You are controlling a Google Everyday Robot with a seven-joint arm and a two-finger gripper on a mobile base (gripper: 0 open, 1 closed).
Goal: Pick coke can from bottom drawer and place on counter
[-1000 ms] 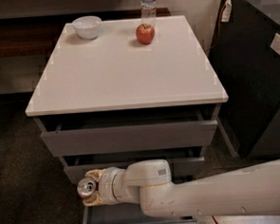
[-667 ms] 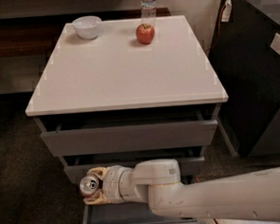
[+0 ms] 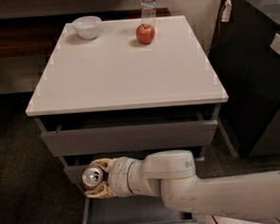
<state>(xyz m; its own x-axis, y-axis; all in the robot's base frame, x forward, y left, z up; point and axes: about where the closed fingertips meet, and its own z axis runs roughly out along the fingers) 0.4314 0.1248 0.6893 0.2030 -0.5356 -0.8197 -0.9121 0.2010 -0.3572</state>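
Non-task items: three, at back of surface [image 3: 123, 72].
White bowl [image 3: 87, 27] left; apple [image 3: 145, 33] right, water bottle [image 3: 148, 4] just behind it.

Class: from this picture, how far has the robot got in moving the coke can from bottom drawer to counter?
Done: the bottom drawer stands open and the gripper is shut on the coke can. In hand: the can, held above the drawer. Left: setting it on the counter.

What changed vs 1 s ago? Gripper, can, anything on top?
The gripper, shut on the coke can, has lifted it slightly up and to the right above the open bottom drawer. Nothing was taken hold of or let go. The apple, bowl and water bottle on the counter stayed put.
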